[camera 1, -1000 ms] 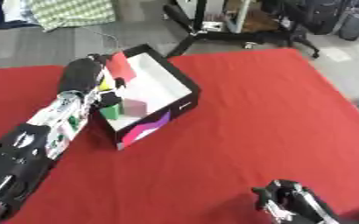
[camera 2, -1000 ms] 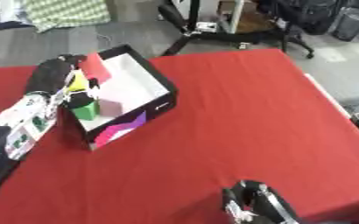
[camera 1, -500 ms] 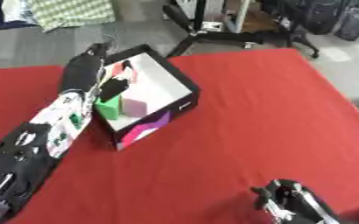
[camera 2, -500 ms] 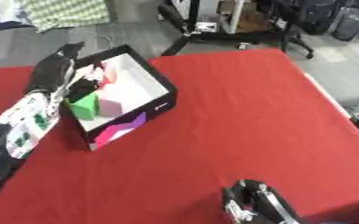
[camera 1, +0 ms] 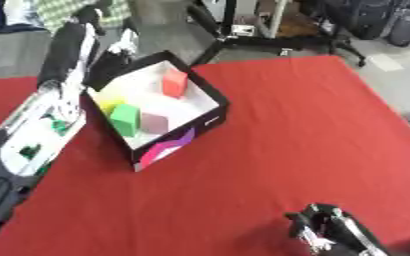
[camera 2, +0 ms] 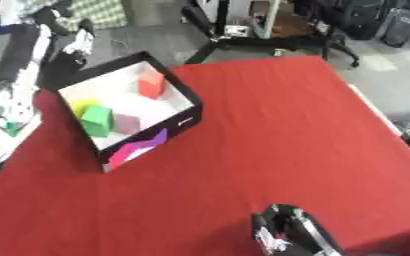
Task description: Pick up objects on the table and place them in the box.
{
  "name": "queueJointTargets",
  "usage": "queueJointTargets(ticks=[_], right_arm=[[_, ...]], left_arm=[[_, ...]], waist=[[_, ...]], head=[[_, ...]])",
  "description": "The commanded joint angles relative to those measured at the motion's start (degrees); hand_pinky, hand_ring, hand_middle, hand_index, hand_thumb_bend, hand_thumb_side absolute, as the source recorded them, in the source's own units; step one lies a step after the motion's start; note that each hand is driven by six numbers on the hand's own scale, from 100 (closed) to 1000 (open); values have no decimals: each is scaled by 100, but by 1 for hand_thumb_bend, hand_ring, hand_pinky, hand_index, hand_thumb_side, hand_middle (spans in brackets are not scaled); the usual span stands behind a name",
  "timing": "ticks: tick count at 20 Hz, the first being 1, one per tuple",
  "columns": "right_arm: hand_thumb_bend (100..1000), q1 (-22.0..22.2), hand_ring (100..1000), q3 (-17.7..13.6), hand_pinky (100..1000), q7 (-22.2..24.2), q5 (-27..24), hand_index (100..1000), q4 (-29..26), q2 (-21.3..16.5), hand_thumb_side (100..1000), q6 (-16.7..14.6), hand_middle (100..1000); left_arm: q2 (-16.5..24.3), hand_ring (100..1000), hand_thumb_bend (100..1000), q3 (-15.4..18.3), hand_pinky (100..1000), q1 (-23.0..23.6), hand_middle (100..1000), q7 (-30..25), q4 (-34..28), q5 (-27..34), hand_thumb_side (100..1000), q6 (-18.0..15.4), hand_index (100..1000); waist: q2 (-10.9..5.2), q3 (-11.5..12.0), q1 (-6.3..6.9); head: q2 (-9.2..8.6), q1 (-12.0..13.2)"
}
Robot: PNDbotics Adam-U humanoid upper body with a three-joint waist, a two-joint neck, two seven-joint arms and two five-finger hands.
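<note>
The black box (camera 1: 182, 142) with white walls stands on the red table (camera 1: 296, 130), left of centre. Inside it lie a red block (camera 1: 173, 82), a green block (camera 1: 124, 119), a yellow one (camera 1: 108, 104) and a pale pink one (camera 1: 154, 122). My left hand (camera 1: 112, 50) hovers over the box's far left corner with relaxed fingers, holding nothing. The left arm runs along the box's left side. My right hand (camera 1: 327, 232) rests at the bottom edge, fingers curled, far from the box.
Beyond the table's far edge the grey floor holds black stand legs (camera 1: 235, 35) and office chairs (camera 1: 366, 20). A checked cloth (camera 1: 60, 7) lies at the top left. The table's right edge (camera 1: 392, 105) runs diagonally.
The red block, held over the box a second ago, now lies inside at the far end. My left hand has let go and drawn back towards the far left corner.
</note>
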Motion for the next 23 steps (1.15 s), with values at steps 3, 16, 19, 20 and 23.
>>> queueJointTargets(ticks=[3, 16, 19, 20, 23], right_arm=[[100, 20, 469, -77, 859, -63, 5, 462, -65, -107, 198, -16, 233], [100, 31, 469, -206, 859, -192, -91, 463, -89, -139, 202, -79, 234], [100, 53, 469, -222, 859, -208, -118, 463, -89, -150, 219, -83, 234], [100, 60, 469, -226, 859, -214, -122, 463, -89, -158, 203, -85, 234], [100, 70, 469, -235, 859, -225, -164, 464, -104, -178, 209, -109, 234]], left_arm=[[1013, 689, 100, 818, 745, 659, 780, 12, -1818, 1694, 859, -705, 967], [-669, 608, 167, 1132, 703, 3545, 680, -234, -1897, 2129, 993, -2565, 924], [-1127, 594, 169, 969, 696, 3673, 656, -64, -1897, 1989, 1000, -2107, 912], [-1185, 591, 169, 904, 696, 3668, 656, -60, -1897, 1972, 1000, -2036, 910], [-1289, 588, 172, 827, 695, 3662, 651, -109, -1897, 1942, 1000, -1958, 906]], waist=[[-217, 34, 100], [-351, 227, 143], [-378, 254, 144], [-398, 252, 147], [-442, 264, 147]], head=[[42, 14], [235, 59], [268, 103], [306, 141], [311, 153]])
